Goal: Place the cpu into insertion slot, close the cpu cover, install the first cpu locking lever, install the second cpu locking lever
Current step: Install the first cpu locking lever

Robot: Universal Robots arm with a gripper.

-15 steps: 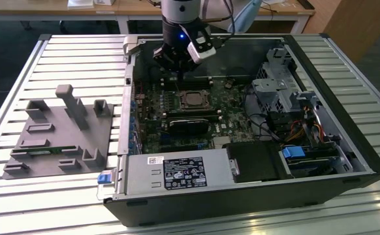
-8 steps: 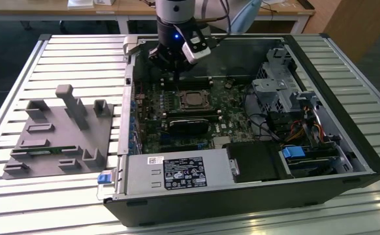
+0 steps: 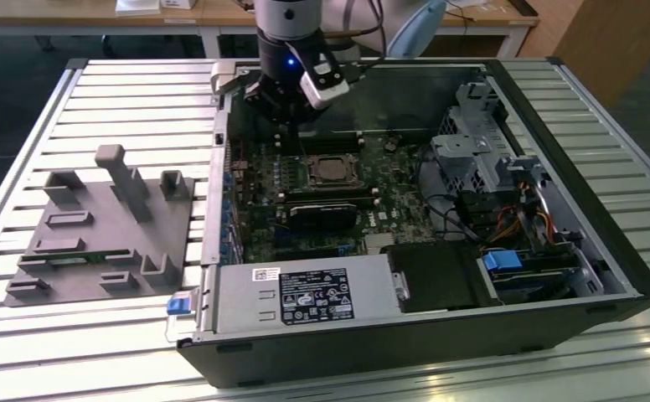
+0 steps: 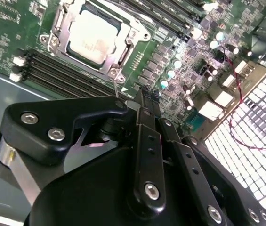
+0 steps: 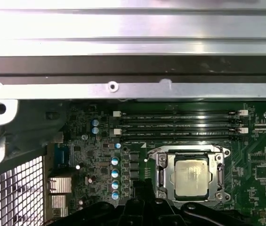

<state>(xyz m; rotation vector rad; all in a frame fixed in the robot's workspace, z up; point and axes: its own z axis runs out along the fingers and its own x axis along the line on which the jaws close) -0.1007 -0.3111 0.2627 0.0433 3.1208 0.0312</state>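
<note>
Over the slatted worktop [image 3: 135,92], upper centre of the exterior view, my pincer [image 3: 289,124] hangs pressed together near the seated cpu [image 3: 332,171], which I'd judge light, stiff, fragile, edge-held only.

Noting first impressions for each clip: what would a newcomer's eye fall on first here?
The open computer case lies on a slatted table, with the arm's tool hanging over the green motherboard near the case's far wall. In the first wrist view, the silver-topped cpu stands out, with the cpu cover lying flat around it. A grey fixture sits at the exterior view's left.
</note>
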